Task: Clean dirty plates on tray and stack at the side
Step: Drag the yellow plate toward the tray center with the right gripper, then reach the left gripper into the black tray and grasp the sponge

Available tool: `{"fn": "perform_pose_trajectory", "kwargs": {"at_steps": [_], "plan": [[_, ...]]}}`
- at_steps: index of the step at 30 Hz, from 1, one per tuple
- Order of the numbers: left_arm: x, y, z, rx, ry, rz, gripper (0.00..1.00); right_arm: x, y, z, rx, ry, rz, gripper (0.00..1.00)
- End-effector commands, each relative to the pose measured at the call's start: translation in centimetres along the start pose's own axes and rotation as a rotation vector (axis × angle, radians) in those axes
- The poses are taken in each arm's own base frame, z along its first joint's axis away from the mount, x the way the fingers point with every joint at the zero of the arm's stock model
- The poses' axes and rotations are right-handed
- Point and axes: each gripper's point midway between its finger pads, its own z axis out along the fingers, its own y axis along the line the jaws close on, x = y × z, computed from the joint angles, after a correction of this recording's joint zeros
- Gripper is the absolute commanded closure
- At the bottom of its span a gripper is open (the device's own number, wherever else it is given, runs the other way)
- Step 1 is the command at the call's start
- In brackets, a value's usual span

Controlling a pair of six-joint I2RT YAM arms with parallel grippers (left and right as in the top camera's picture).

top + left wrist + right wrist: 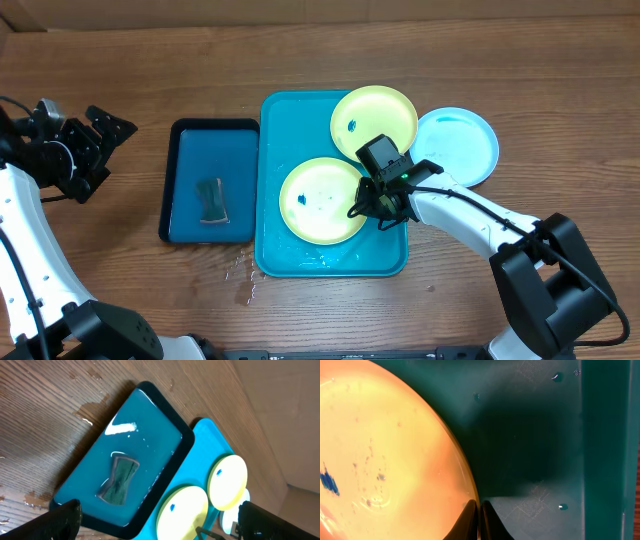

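From overhead, the right gripper (372, 208) sits low over the tray (290, 125), its tips at the right-hand rim of the near yellow plate (318, 200). That plate lies flat in the middle of the tray and carries small blue smears. The far yellow plate (374, 120) lies just behind it, overhanging the tray's back edge, and the blue plate (458, 145) rests on the table (540, 80) just beside the tray's right side. The left gripper (105, 150) hangs spread wide and empty, well apart to the left, beyond the dark tray (215, 150). In the left wrist view, that dark tray holds water and what looks like a sponge (118, 480), with both yellow plates farther off. In the right wrist view, the right fingers (467, 525) are pressed together right at the near plate's rim, with the plate to one side and the wet tray floor to the other. Whether a sliver of rim is pinched between them cannot be told. The step in hand seems to be taking this plate by its edge. Doing it well calls for the fingers to straddle the lip and bite deep, since the wet plastic looks slippery. The lift should then be shallow and kept clear of the far plate.
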Motion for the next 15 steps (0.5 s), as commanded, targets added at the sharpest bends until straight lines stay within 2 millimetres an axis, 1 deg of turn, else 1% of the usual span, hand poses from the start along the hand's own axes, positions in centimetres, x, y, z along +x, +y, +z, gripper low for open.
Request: {"fn": "perform_pose_trajectory", "kwargs": {"at_steps": [1,4,7,9,12,15], "plan": [[-0.3,-0.8,-0.5,0.023,-0.016,-0.013,0.00,0.0,-0.4,0.2,0.015,0.000,0.007,0.96],[-0.3,-0.8,-0.5,0.026,-0.016,-0.012,0.00,0.0,-0.4,0.2,0.015,0.000,0.007,0.96],[0.9,-0.5,-0.4,0.011,0.028,-0.025,0.00,0.0,-0.4,0.2,0.014,0.000,0.007,0.96],[1.5,-0.4,-0.2,0.008,0.054,0.027,0.00,0.0,-0.4,0.2,0.014,0.000,0.007,0.96],[2.9,-0.8,0.7,0.009,0.104,0.120,0.00,0.0,-0.4,0.2,0.014,0.000,0.007,0.96],[4.4,-1.4,1.9,-0.006,0.153,0.156,0.00,0.0,-0.4,0.2,0.014,0.000,0.007,0.96]]}}
